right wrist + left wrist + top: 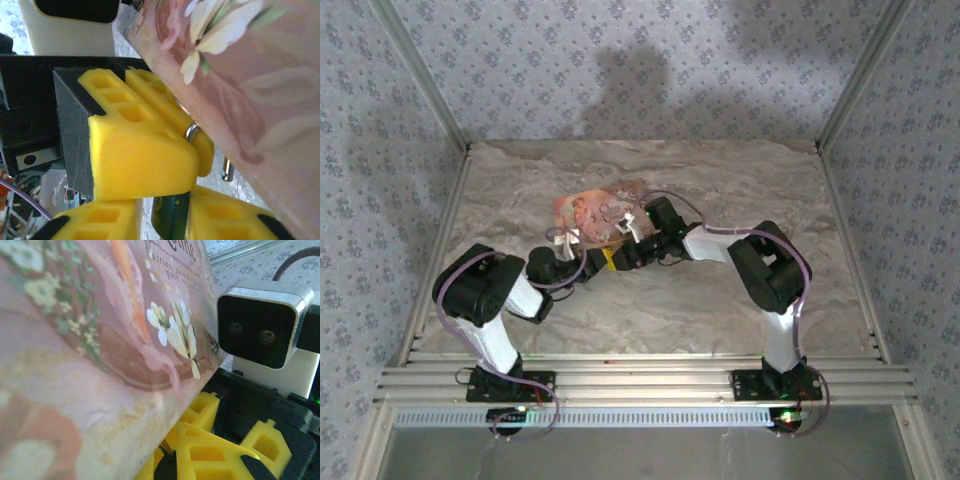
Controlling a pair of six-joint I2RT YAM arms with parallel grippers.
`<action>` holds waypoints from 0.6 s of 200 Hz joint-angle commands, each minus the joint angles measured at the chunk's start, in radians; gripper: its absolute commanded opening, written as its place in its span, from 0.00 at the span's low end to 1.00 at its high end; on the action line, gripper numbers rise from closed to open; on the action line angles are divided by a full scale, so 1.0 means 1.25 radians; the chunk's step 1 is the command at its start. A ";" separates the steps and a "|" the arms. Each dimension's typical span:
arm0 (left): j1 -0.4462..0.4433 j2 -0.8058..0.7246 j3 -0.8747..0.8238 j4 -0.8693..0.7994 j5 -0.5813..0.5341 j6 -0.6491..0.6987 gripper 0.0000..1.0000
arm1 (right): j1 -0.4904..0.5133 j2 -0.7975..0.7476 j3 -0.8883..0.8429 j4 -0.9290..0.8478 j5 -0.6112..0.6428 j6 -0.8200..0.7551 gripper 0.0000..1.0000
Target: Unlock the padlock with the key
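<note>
Glossy box (pixel 100 365), matt yellow plastic fingers (pixel 140 160), perhaps shiny metal ring (pixel 191 131)

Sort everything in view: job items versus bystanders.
Job: left gripper, pinching a metal ring (padlock or key part, unclear); right gripper, a dark green piece between its fingers.
Lying about: pink illustrated box, table.

The top view is lit softly and evenly from above; broad, faint shadows are thrown on the flowered grey back wall (pixel 520 60). In both wrist views the flat pink illustrated box (pixel 75 365) is blurred by nearness and paled by glare.
</note>
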 commanded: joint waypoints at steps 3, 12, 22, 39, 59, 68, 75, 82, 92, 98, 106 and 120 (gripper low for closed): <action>-0.004 -0.004 -0.029 -0.040 0.038 -0.048 0.00 | 0.010 -0.035 0.021 -0.007 0.005 -0.022 0.33; -0.002 -0.004 -0.033 -0.045 0.033 -0.045 0.00 | 0.010 -0.043 0.017 -0.018 0.008 -0.029 0.35; -0.001 -0.002 -0.039 -0.050 0.027 -0.043 0.00 | 0.009 -0.050 0.015 -0.029 0.012 -0.034 0.37; 0.000 -0.002 -0.042 -0.060 0.018 -0.039 0.00 | 0.005 -0.062 0.007 -0.045 0.017 -0.043 0.42; 0.001 -0.005 -0.043 -0.073 0.011 -0.037 0.00 | -0.001 -0.080 -0.007 -0.059 0.027 -0.050 0.44; 0.001 -0.008 -0.043 -0.081 0.007 -0.036 0.00 | -0.003 -0.090 -0.014 -0.069 0.037 -0.055 0.44; 0.001 -0.012 -0.042 -0.087 0.007 -0.033 0.00 | -0.005 -0.098 -0.018 -0.077 0.047 -0.059 0.44; 0.001 -0.015 -0.041 -0.096 0.007 -0.029 0.00 | -0.007 -0.107 -0.023 -0.090 0.061 -0.064 0.44; 0.001 -0.022 -0.040 -0.111 0.004 -0.024 0.00 | -0.009 -0.121 -0.028 -0.111 0.089 -0.073 0.44; 0.001 -0.029 -0.040 -0.125 0.003 -0.020 0.00 | -0.011 -0.128 -0.030 -0.126 0.104 -0.077 0.44; 0.001 -0.039 -0.038 -0.146 0.000 -0.014 0.00 | -0.013 -0.138 -0.035 -0.137 0.121 -0.080 0.44; 0.001 -0.064 -0.033 -0.194 -0.008 -0.003 0.00 | -0.014 -0.157 -0.045 -0.149 0.153 -0.086 0.43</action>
